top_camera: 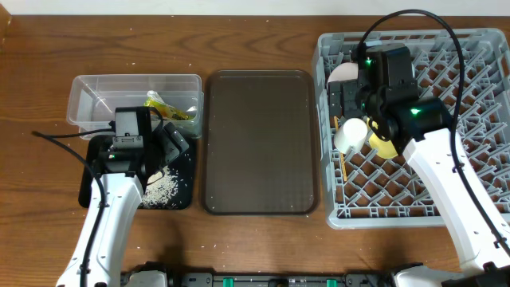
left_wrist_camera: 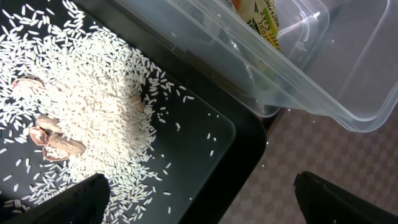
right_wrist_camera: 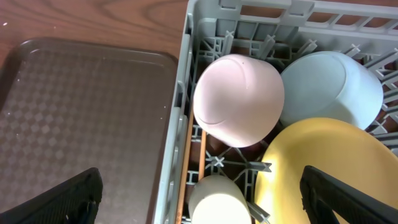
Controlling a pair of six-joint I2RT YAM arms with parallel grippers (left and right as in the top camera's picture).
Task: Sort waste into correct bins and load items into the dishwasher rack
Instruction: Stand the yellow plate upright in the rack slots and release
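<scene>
Overhead view: my left gripper [top_camera: 169, 145] hangs wide open, empty, over the shallow glossy black tray [top_camera: 92, 191], loose pale rice grains [top_camera: 163, 186] directly beneath it; my right gripper [top_camera: 348, 97], likewise spread and empty, hovers above the loaded grey plastic dishwasher rack [top_camera: 414, 214].

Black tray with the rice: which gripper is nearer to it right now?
Left. The left gripper hangs open directly over the black tray and its rice. The right gripper is over the dishwasher rack, on the far side of the brown tray.
</scene>
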